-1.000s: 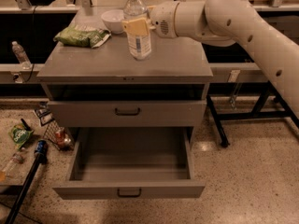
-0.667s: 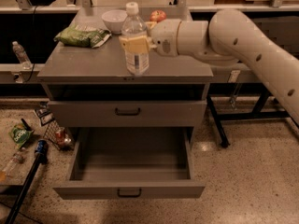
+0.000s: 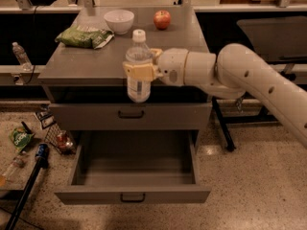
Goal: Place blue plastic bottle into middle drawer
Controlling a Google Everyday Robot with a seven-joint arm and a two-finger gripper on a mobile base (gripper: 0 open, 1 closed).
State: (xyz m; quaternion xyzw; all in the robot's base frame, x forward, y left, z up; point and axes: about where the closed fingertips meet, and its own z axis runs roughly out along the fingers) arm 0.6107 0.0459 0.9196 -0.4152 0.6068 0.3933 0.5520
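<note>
The blue plastic bottle (image 3: pixel 138 67), clear with a white cap and pale label, hangs upright in front of the cabinet's front edge, above the open drawer. My gripper (image 3: pixel 140 71) is shut on the bottle's middle, its tan fingers (image 3: pixel 136 72) wrapped around it, the white arm coming in from the right. The middle drawer (image 3: pixel 132 194), the lowest grey one with a small dark handle, is pulled out wide and its inside shows nothing in it. The shut drawer front (image 3: pixel 130 115) sits just above it.
On the cabinet top (image 3: pixel 86 65) lie a green bag (image 3: pixel 84 36), a white bowl (image 3: pixel 119 21) and a red apple (image 3: pixel 162 19). A small clear bottle (image 3: pixel 20 55) stands at the left. Wrappers (image 3: pixel 20 138) and a dark pole (image 3: pixel 28 188) lie on the floor left.
My gripper has carried the bottle forward off the cabinet top and lower, to hang in front of the cabinet edge above the open drawer.
</note>
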